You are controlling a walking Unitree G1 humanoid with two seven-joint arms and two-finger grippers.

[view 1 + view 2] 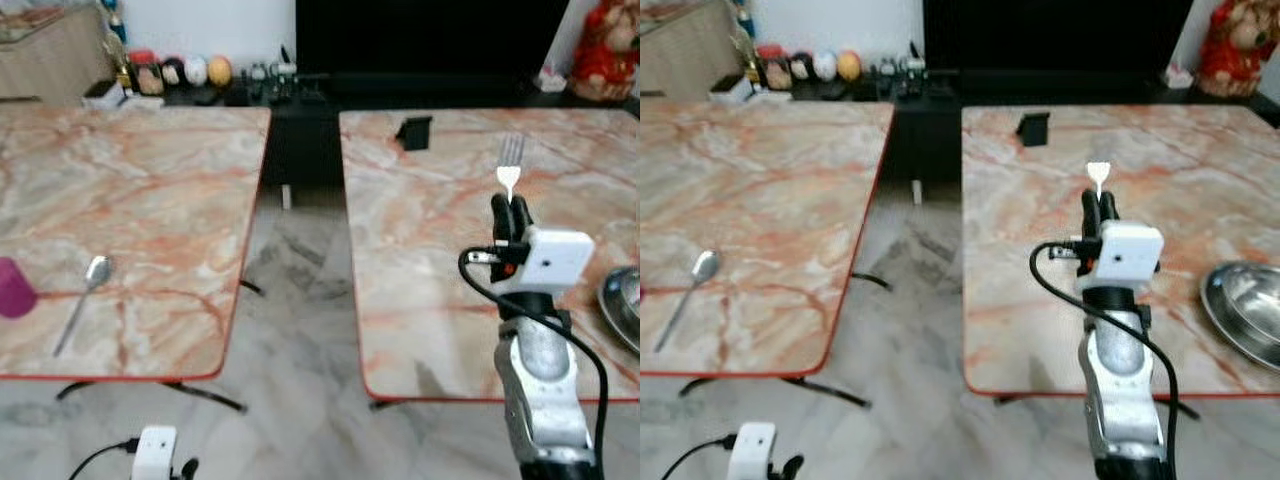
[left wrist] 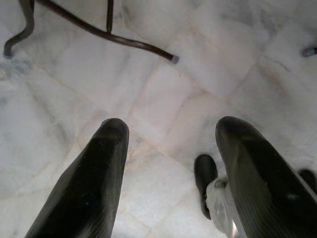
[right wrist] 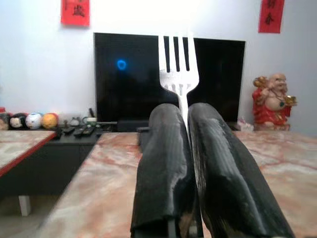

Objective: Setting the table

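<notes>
Two marble-topped tables fill the frame, and over the right one (image 1: 420,260) the right gripper (image 1: 511,210), at centre right, pinches a fork (image 1: 511,160) upright, likely awaiting placement beside the metal bowl (image 1: 1250,315), while the left gripper (image 2: 168,148) hangs open.

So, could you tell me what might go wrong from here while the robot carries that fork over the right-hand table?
1. The right gripper pinches the fork high on its handle, tines up, so it could pivot or slip between the fingers when lowered.
2. The metal bowl sits near the table's front right edge; a wide swing of the arm might knock it.
3. The left gripper hangs open over the floor, so it can't steady anything quickly.
</notes>
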